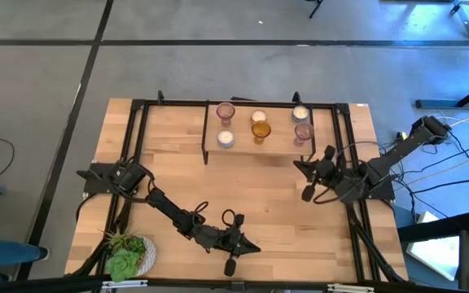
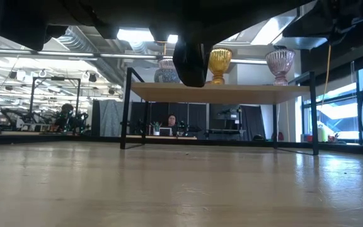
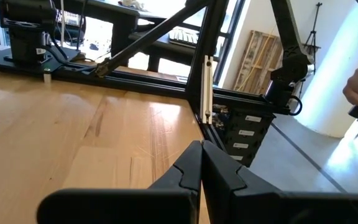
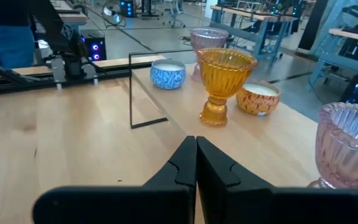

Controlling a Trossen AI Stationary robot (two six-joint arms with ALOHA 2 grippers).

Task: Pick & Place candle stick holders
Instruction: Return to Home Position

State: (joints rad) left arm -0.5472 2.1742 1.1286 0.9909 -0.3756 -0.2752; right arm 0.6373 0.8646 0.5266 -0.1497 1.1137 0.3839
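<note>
Six small candle stick holders stand by their bases on a low wooden shelf point(image 1: 279, 145) at the table's far middle. They are two pink point(image 1: 225, 110) point(image 1: 303, 132), one amber point(image 1: 260, 130) and three whitish point(image 1: 258, 117) point(image 1: 300, 113) point(image 1: 225, 138). The right wrist view shows the amber goblet point(image 4: 224, 78), a blue-patterned cup point(image 4: 168, 74), an orange-patterned cup point(image 4: 258, 98) and a pink goblet point(image 4: 347, 146). My right gripper point(image 1: 298, 165) point(image 4: 196, 146) is shut and empty, just in front of the shelf's right end. My left gripper point(image 1: 253, 247) point(image 3: 202, 149) is shut and empty near the table's near edge.
A leafy green plant in a white pot point(image 1: 129, 254) stands at the near left corner. A black frame point(image 1: 137, 114) runs around the table. In the low view the shelf point(image 2: 219, 93) stands on thin black legs, and a person sits far behind it.
</note>
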